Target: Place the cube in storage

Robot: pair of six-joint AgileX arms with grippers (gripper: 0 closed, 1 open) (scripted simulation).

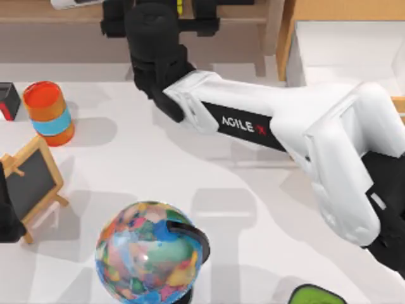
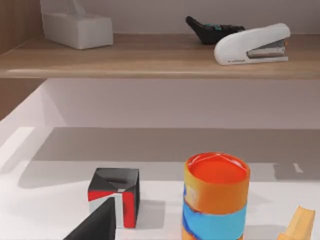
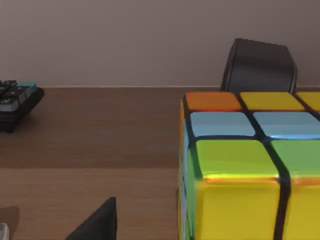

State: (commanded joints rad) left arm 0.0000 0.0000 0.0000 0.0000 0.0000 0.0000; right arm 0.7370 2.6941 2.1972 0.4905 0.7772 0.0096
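The small puzzle cube of yellow, green, blue and orange tiles with dark gridlines sits close in the right wrist view, with a dark object behind it and a dark finger at the lower left; the right gripper is open at the top view's upper middle, over the long wooden shelf. The light-wood drawer with white interior lies at the upper right. The left arm rests at the left edge; whether its fingers are open or closed I cannot tell.

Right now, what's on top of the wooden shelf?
On the shelf: a white tissue box, a white stapler, a dark calculator, another dark object and the cube. The right arm covers part of it from above.
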